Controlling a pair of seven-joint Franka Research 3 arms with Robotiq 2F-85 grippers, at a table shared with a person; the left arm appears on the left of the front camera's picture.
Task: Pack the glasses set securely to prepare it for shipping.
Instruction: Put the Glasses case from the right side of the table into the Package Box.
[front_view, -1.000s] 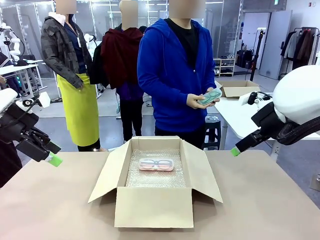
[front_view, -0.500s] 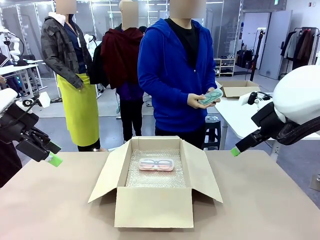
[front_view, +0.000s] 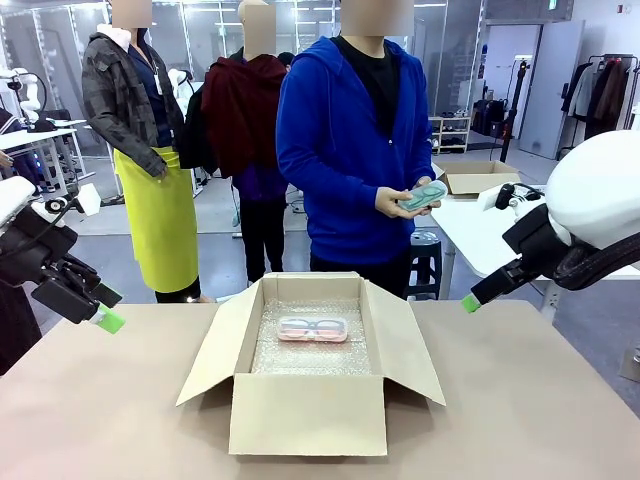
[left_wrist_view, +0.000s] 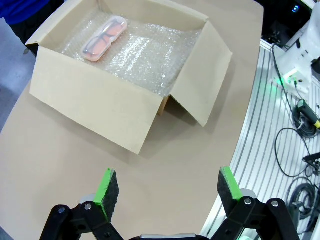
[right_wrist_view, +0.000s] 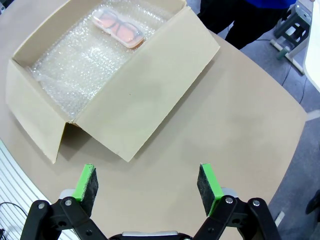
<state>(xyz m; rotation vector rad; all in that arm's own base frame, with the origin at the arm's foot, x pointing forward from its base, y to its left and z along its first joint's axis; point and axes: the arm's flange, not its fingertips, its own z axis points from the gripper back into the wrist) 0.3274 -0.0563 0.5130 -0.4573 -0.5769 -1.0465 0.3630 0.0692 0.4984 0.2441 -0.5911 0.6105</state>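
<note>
1. Nearest, left tool (left_wrist_view: 167, 189) and right tool (right_wrist_view: 146, 182): both wide, empty, above bare desk (front_view: 520, 420) either side of the box (front_view: 308, 415). Could clip a splayed flap (front_view: 212, 348) on a low reach, shoving the box.
2. Inside, on bubble wrap (front_view: 310, 358): pink case (front_view: 312, 328), toward the far wall. May slide in transit without cover on top.
3. Farthest: mint case (front_view: 420, 195), in the person's hand (front_view: 392, 204), not yet packed. Might slip at a mistimed handover.

Looking at a robotics lab or test hall: noting glass partitions (front_view: 455, 60) across the top, white workbench (front_view: 480, 235) right of centre, garment rack (front_view: 605, 90) upper right, cables (left_wrist_view: 295, 145) trailing beside aluminium framing (left_wrist_view: 255, 130).
</note>
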